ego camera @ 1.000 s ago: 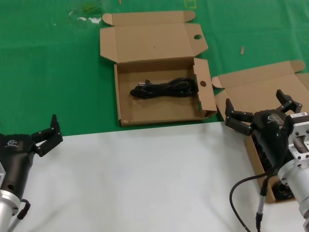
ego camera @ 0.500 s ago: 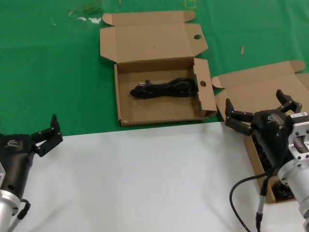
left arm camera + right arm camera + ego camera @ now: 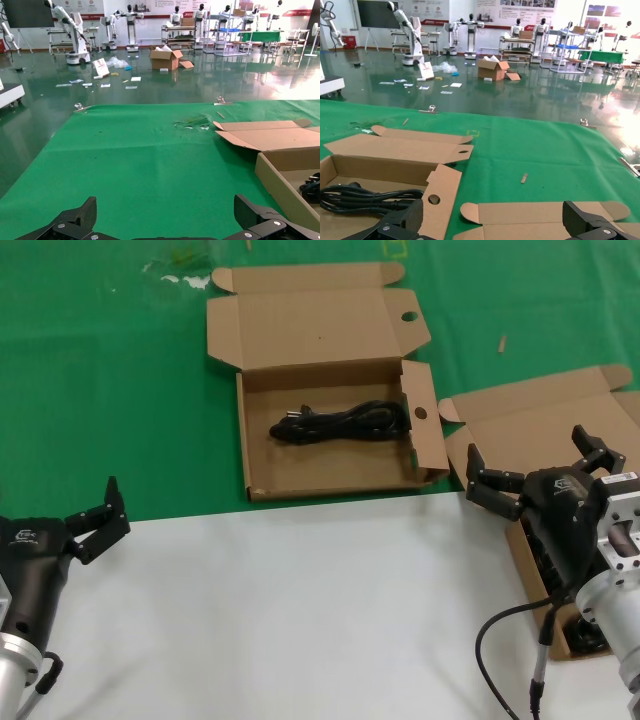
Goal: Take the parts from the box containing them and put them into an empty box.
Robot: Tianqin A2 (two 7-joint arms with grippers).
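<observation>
The holed box point(image 3: 262, 462) lies open in the middle of the green mat, a round hole in its lid and one in its side flap. One black coiled cable point(image 3: 340, 423) lies inside it. The box without holes point(image 3: 540, 425) lies open at the right, mostly hidden by my right arm; black cables point(image 3: 545, 558) show inside it. My right gripper point(image 3: 545, 472) is open and empty above that box. Its wrist view shows the gripper point(image 3: 492, 215), the holed box point(image 3: 395, 167), the cable point(image 3: 365, 197) and the plain lid point(image 3: 535, 215). My left gripper point(image 3: 100, 520) is open and empty, parked at the left.
A white sheet point(image 3: 300, 600) covers the near table, the green mat point(image 3: 120, 390) the far part. The left wrist view shows my left gripper point(image 3: 165, 210) over bare mat, with the holed box's wall point(image 3: 280, 180) off to one side. A cardboard scrap point(image 3: 502, 342) lies beyond the right box.
</observation>
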